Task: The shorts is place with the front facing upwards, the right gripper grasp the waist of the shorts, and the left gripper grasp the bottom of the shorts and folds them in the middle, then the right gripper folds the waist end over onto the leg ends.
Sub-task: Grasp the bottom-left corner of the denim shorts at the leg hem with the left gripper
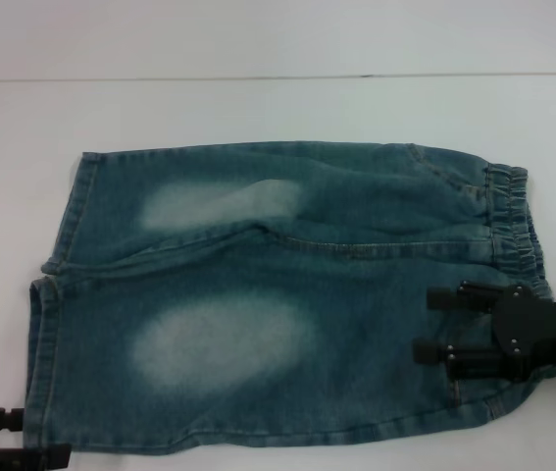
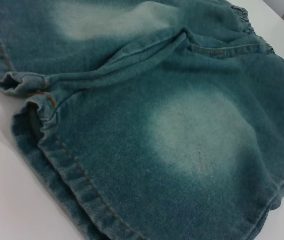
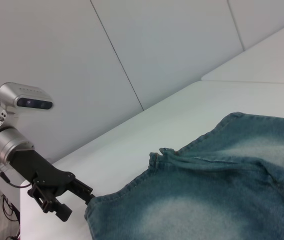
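The shorts (image 1: 258, 294) lie flat and front up on the white table, far larger than either gripper. Their gathered waist (image 1: 513, 216) is at the right and the two leg ends (image 1: 47, 324) at the left. My right gripper (image 1: 425, 324) hovers open over the near part of the waist end, fingers pointing toward the legs, holding nothing. My left gripper (image 1: 40, 437) sits open at the near corner of the near leg hem. In the right wrist view the left gripper (image 3: 79, 206) has one fingertip right at that hem corner. The left wrist view is filled by the shorts (image 2: 157, 125).
The white table (image 1: 258, 108) extends beyond the shorts to a seam at the back. In the right wrist view the table edge (image 3: 36, 167) runs close behind the left arm's silver wrist (image 3: 6, 142), with a white panelled wall beyond.
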You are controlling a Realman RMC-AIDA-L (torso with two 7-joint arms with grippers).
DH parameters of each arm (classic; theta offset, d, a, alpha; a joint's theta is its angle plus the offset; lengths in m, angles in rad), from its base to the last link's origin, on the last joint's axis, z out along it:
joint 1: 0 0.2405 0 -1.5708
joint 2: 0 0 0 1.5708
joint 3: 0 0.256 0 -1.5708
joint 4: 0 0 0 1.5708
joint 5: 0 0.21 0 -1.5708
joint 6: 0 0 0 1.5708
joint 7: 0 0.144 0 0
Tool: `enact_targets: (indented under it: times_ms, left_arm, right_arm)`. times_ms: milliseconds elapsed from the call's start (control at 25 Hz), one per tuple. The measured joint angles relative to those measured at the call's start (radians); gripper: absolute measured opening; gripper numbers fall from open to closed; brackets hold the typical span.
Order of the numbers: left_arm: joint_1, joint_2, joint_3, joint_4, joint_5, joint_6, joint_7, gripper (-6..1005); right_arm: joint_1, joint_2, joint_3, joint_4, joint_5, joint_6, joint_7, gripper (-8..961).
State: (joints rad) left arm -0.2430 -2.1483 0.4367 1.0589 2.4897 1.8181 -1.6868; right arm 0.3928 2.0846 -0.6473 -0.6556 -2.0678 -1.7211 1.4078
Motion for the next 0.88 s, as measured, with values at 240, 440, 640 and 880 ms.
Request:
enact_targets:
  times_ms: [240, 440, 640, 880]
  left_arm:
    - [-0.013, -0.006, -0.001, -0.012, 0.001, 0.003, 0.001, 849]
    - [-0.028, -0.008, -0.001, -0.038, 0.000, -0.005, 0.007, 824]
    - [-0.039, -0.011, -0.003, -0.028, -0.003, -0.010, 0.016, 800]
    - [-0.038, -0.013, -0.002, -0.015, -0.001, -0.030, 0.025, 640]
  right_arm:
    - [0.000, 0.000, 0.000, 0.001, 0.000, 0.000, 0.000, 921]
    - [0.001, 0.000, 0.000, 0.002, 0.000, 0.001, -0.001, 921]
    - [0.000, 0.000, 0.000, 0.001, 0.000, 0.000, 0.003, 921]
    - [0.000, 0.000, 0.000, 0.003, 0.000, 0.000, 0.003, 921]
